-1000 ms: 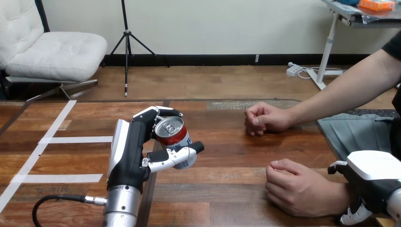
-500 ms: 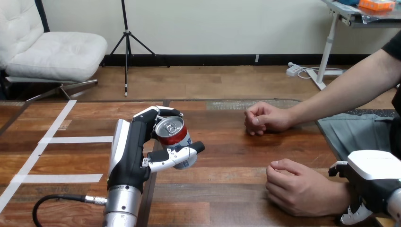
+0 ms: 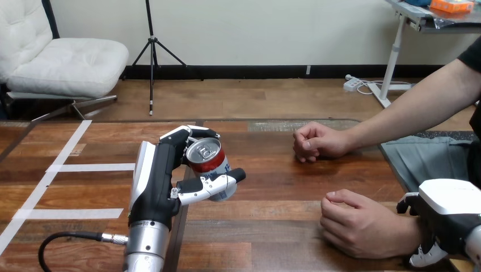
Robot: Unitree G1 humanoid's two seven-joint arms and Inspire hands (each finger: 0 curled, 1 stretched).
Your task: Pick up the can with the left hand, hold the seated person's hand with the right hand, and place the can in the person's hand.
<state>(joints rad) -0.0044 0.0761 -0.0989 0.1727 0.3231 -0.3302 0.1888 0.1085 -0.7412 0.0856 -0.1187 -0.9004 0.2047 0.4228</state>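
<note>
Moved: barely anything; right hand (image 3: 449,218) and the person's near hand (image 3: 360,224) sit a touch further right, the can (image 3: 206,165) where it was.
Can: tilted, top showing, seemingly clear of the table (image 3: 272,187), left of centre, well apart from the person.
Grip: left hand (image 3: 157,181) wrapped round the can.
Right side: right hand against the person's wrist; whether it grips, cannot tell.
Done: pick-up.
Left to do: securing the near hand, which lies curled; carrying across; handover.
Hidden: right hand cut off at the edge.
</note>
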